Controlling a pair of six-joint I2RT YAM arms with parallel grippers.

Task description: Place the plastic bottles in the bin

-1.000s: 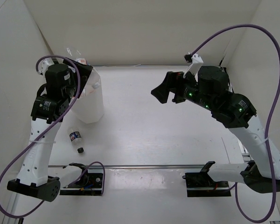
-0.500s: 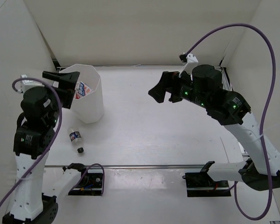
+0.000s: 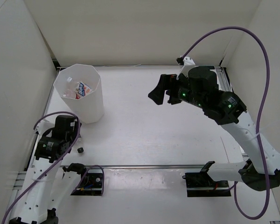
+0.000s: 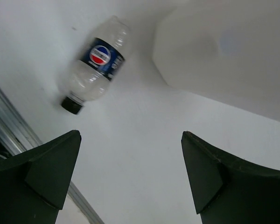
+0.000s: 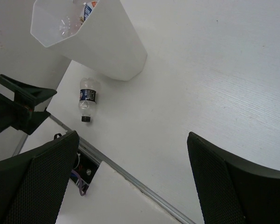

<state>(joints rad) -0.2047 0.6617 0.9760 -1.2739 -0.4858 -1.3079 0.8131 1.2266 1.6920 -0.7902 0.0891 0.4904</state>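
The white faceted bin [image 3: 91, 109] stands at the far left and also shows in the right wrist view [image 5: 107, 46]. Bottles lie inside it, one with a red and white label [image 3: 84, 88]. One short clear bottle with a blue-white label [image 4: 97, 63] and a black cap [image 3: 80, 149] lies on the table in front of the bin; it also shows in the right wrist view [image 5: 87, 97]. My left gripper [image 4: 130, 135] is open and empty, low near this bottle, apart from it. My right gripper [image 3: 161, 91] is open and empty, high over the middle of the table.
A metal rail [image 3: 149, 165] runs along the table's near edge, with two black base mounts [image 3: 203, 179] in front of it. White walls close in the left, back and right sides. Purple cables [image 3: 252, 42] loop over both arms.
My left arm has swung from above the bin down to the near left, low beside the lying bottle, and now covers most of it from above. The right arm has barely moved.
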